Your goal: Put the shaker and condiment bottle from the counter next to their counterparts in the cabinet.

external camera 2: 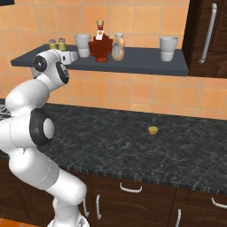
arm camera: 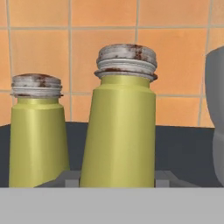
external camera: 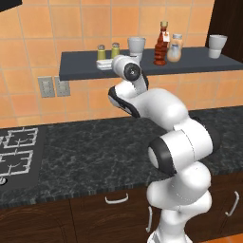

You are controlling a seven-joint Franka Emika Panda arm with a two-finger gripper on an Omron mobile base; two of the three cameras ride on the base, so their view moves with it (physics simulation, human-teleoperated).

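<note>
Shaker (arm camera: 120, 127) clamped in claw (arm camera: 117, 179), beside twin (arm camera: 37, 131) on cabinet (external camera: 80, 66).

Matt, smooth yellow-green body on the shaker (arm camera: 118, 131), topped by a dull grey metal cap flecked with rust. Same finish on its twin (arm camera: 37, 135) to the left. Glossy ribbed dark red on the condiment bottle (external camera: 161, 47), glassy by the look. Translucent pale orange on the squat bottle (external camera: 174, 49) beside it. Speckled black polished stone across the counter (external camera 2: 133, 146). Flat matt dark grey on the cabinet (external camera 2: 133, 66) slab. Smooth orange tiles (arm camera: 175, 57) behind.
</note>
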